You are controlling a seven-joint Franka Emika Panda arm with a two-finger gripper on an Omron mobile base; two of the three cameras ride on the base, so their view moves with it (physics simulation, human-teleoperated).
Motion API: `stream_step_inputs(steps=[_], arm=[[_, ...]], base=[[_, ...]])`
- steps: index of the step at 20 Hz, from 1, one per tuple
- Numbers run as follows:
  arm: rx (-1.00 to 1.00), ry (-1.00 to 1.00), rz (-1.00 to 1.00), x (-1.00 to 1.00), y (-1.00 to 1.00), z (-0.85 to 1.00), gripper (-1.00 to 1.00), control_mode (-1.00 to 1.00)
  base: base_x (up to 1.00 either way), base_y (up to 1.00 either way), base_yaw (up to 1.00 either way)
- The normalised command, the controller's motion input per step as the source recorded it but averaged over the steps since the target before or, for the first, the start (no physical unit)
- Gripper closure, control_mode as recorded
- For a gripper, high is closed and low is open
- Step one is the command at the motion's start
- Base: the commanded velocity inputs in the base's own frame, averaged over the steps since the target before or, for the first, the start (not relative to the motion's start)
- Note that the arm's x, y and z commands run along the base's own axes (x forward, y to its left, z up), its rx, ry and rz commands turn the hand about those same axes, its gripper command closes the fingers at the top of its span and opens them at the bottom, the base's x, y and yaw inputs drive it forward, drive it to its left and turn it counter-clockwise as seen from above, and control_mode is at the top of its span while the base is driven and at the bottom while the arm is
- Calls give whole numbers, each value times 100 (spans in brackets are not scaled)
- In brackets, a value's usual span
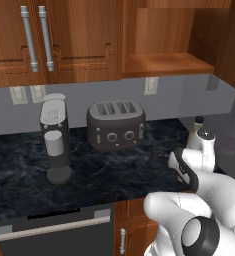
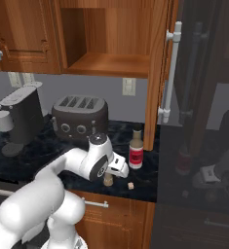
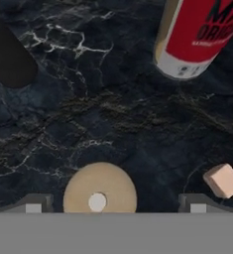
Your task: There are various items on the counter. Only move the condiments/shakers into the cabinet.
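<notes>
Base views: behind arm, left and right, facing counter (image 1: 19, 175), sharing toaster (image 1: 115, 125). Hand view: close, straight down.

The long black marbled stone counter (image 1: 19, 180) crosses the middle of both base views. On it, from left to right in the right base view, stand a tall grey-black coffee machine (image 2: 19, 119), a dark four-slot toaster (image 2: 80, 116), a small tan wooden shaker (image 2: 107, 180), a tiny tan cube (image 2: 130, 185) and a clear red-labelled bottle with a dark cap (image 2: 136, 149). A small black shaker (image 3: 6, 52) stands at the hand view's upper left.
</notes>
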Motion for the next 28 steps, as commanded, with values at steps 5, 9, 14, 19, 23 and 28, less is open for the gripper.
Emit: stream_step_inputs(steps=[5,9,14,19,23,28], arm=[[4,0,0,11,14,-11,-100,-100],[1,0,0,10,8,-7,-100,-100],[-5,0,0,6,0,-4,100,-100],[-1,0,0,1,0,0,100,-100],[0,-3,0,0,0,5,100,-100],[0,-20,0,-3,0,66,100,-100]], base=[[0,0,0],[0,0,0],[0,0,0],[0,0,0],[0,0,0],[0,0,0]])
